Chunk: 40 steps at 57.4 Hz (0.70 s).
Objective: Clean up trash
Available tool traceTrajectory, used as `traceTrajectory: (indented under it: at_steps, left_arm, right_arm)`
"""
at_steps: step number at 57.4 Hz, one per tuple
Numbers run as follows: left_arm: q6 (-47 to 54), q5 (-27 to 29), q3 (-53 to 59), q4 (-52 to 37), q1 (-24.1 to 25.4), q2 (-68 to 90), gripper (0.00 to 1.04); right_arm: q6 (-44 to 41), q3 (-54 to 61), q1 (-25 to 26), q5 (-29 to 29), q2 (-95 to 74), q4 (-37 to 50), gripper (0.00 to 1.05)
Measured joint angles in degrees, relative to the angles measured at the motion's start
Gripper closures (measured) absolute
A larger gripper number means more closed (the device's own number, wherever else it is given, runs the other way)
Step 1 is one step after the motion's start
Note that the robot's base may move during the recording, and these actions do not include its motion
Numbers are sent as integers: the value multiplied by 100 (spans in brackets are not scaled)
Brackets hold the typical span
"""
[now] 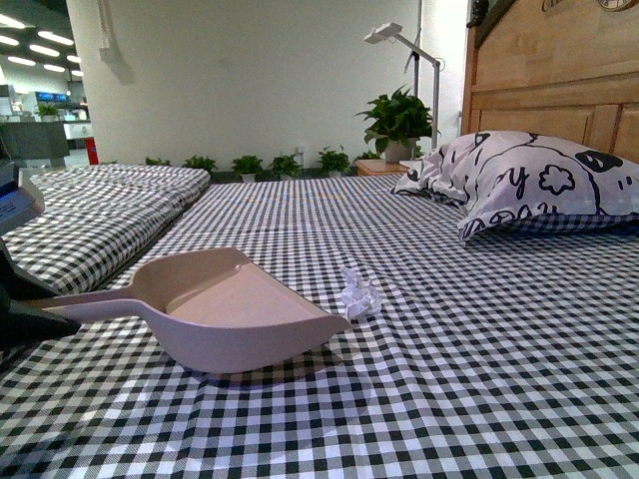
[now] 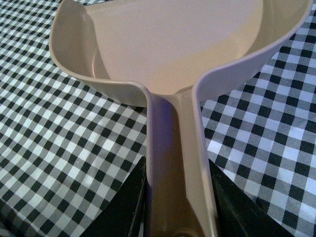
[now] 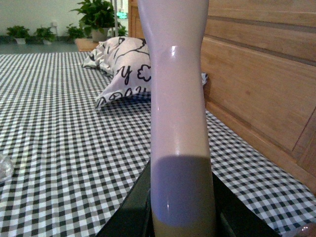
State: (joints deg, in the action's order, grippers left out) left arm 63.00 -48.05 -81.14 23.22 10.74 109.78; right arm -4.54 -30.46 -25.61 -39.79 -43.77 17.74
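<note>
The pinkish-beige dustpan [image 1: 230, 304] rests on the black-and-white checked bed sheet [image 1: 449, 379], with its open mouth facing right. The trash [image 1: 357, 294], a tiny crumpled whitish scrap, lies on the sheet just right of the pan's lip. My left gripper [image 1: 25, 317] at the far left edge is shut on the dustpan handle. In the left wrist view the gripper [image 2: 178, 207] clamps the handle and the dustpan [image 2: 173, 44] is empty. My right gripper [image 3: 182, 212] is shut on the hand brush [image 3: 177, 98]; only its pale handle shows and the bristles are out of view. A half-clear scrap [image 3: 4, 168] shows at that view's edge.
A patterned pillow [image 1: 529, 180] lies at the back right against a wooden headboard [image 1: 559, 80]. A folded checked quilt [image 1: 90, 215] lies at the left. Potted plants [image 1: 397, 120] and a white lamp [image 1: 409, 50] stand beyond the bed's far edge.
</note>
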Motion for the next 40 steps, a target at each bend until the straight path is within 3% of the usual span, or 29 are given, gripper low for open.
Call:
traceTrajectory:
  at_steps: [40]
  left_arm:
    - [361, 243, -315, 601, -306, 424, 76]
  right_arm:
    - [0, 0, 2, 0, 0, 0, 85]
